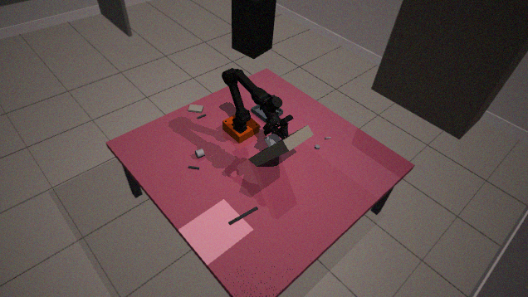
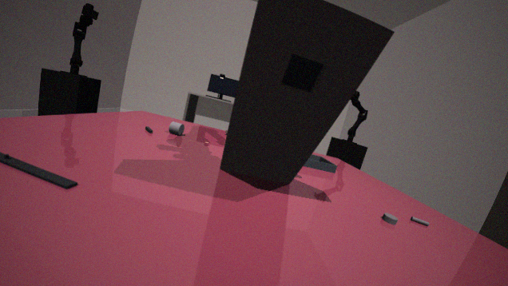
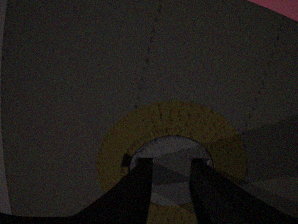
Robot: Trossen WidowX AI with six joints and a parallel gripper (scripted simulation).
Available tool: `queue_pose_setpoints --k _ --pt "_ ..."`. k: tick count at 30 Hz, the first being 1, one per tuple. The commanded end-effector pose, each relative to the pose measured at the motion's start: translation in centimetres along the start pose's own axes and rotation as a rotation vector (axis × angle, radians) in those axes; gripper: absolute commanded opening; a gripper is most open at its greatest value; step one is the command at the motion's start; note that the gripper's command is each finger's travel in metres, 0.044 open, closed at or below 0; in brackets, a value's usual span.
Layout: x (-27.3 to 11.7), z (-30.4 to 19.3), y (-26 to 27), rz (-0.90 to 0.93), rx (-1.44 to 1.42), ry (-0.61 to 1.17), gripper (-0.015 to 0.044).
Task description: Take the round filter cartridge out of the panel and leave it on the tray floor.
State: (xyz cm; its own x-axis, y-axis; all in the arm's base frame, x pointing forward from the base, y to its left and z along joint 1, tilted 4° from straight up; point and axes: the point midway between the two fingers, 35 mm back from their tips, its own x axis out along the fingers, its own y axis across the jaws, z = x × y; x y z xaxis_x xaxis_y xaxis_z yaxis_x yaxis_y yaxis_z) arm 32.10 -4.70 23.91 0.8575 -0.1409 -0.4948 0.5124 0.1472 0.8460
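The end effector (image 1: 277, 129) (image 3: 171, 162) is part closed, gripping the filter (image 3: 171, 145), which sits in the panel (image 1: 271, 154) (image 2: 295, 96) (image 3: 65, 100); pulling before its catch frees could make the fingertips slip off, and a loose grip could drop it short of the tray (image 1: 261, 114) (image 2: 321, 164)

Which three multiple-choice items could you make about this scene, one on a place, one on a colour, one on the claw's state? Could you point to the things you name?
1. Where is the thin dark bar (image 1: 243, 216) (image 2: 37, 171)?
A) inside the tray
B) partly over the pale pink patch
C) on the floor

2. What colour is the ring around the filter cartridge (image 3: 171, 192)?
A) yellow
B) green
C) blue

3. How is the claw (image 1: 279, 132) (image 3: 171, 162)?
A) wide open
B) shut on nothing
C) shut on the filter cartridge

1-B: the top view shows it crossing the patch edge.
2-A: the wrist view shows a yellow band.
3-C: its fingers stand gripping at the cartridge face.
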Motion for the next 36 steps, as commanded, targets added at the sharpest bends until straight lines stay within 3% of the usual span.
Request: queue_pose_setpoints --k 1,10,15,29,36 --pt "0.4 -0.1 0.1 0.005 0.165 0.004 0.0" --pt "0.4 -0.1 0.1 0.004 0.466 0.005 0.0" --pt "0.1 -0.1 0.2 0.004 0.416 0.005 0.0" --pt "-6.9 0.0 0.1 0.0 0.343 0.005 0.0" --pt "-7.3 -0.1 -0.1 0.0 0.34 0.005 0.0"
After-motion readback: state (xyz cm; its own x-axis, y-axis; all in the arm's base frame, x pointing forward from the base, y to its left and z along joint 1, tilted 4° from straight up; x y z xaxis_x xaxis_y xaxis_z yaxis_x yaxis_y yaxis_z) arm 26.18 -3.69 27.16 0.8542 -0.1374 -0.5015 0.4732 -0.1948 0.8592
